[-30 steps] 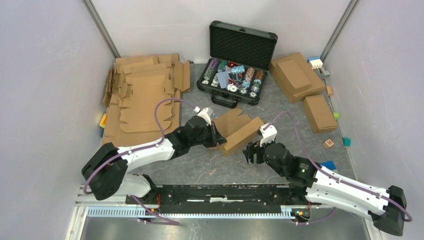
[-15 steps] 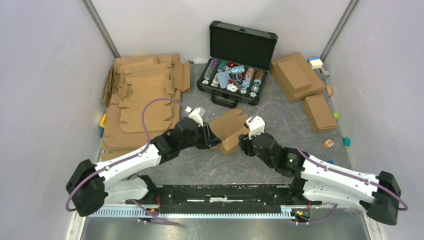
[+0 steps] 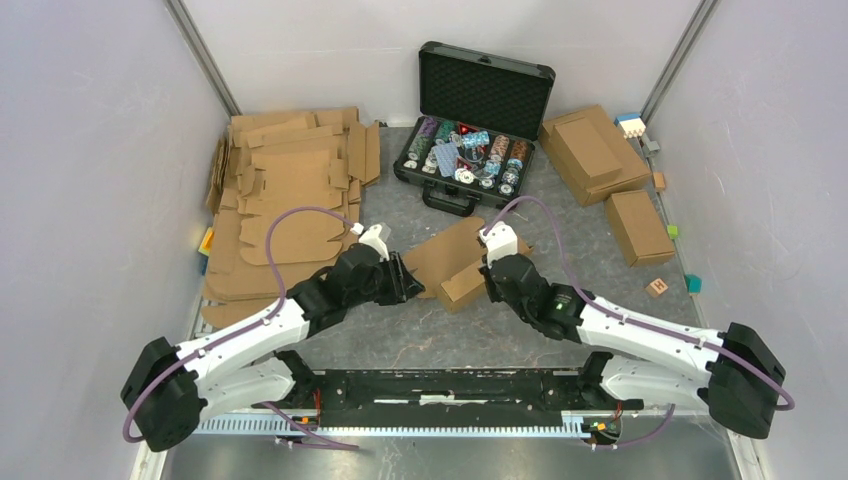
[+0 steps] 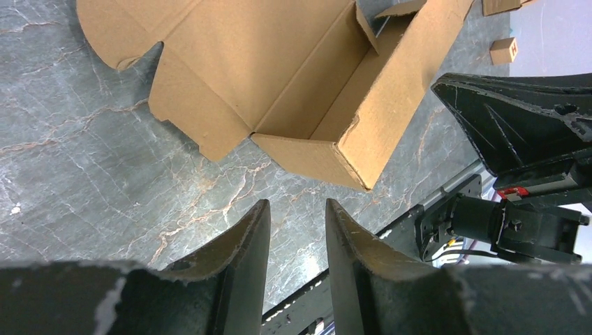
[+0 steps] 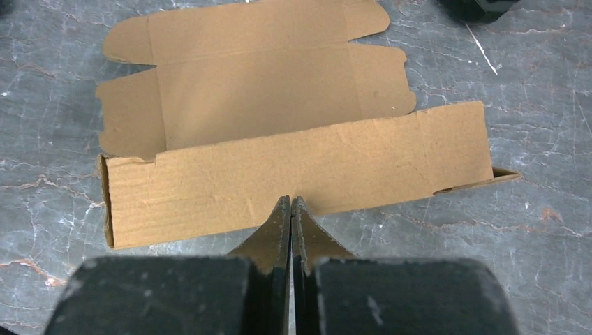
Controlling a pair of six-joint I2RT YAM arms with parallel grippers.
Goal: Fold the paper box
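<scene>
Soft, even light falls from above, bright all over. Shadows on the grey table (image 3: 430, 335) are faint. Close up, the paper box (image 5: 300, 174) is crisp, the left fingers (image 4: 246, 241) slightly soft.

I work in a lab test cell: plain pale walls (image 3: 90, 150) on metal posts (image 3: 205, 60) enclose my grey stone-patterned table (image 3: 440, 335), strewn with cardboard blanks (image 3: 290, 190), a chip case (image 3: 480, 95) and toy blocks (image 3: 657, 287).

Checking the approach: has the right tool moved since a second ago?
Yes: the right tool moved up-view toward the black hard-shell case, up to the brown cardboard paper box.
</scene>
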